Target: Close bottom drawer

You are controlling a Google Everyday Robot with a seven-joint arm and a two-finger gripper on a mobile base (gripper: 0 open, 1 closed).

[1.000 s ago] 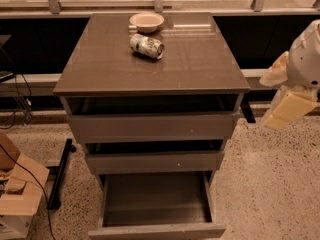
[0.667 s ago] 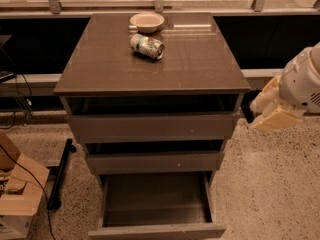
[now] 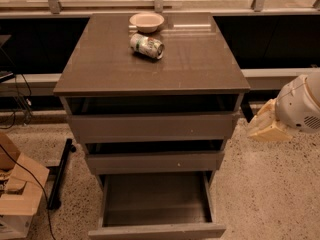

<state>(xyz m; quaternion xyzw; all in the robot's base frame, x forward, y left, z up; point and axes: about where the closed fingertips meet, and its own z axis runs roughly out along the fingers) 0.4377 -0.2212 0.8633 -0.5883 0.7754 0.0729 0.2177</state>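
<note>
One change is noted: the gripper (image 3: 264, 126), its opening not discernible, has been lowered above-right of the bottom drawer (image 3: 156, 204), which is not yet pushed.

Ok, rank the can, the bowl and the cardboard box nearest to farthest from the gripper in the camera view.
The gripper hangs right of the cabinet.
1. Can, on the cabinet top.
2. Bowl, just behind it.
3. Cardboard box, on the floor, far left.
</note>
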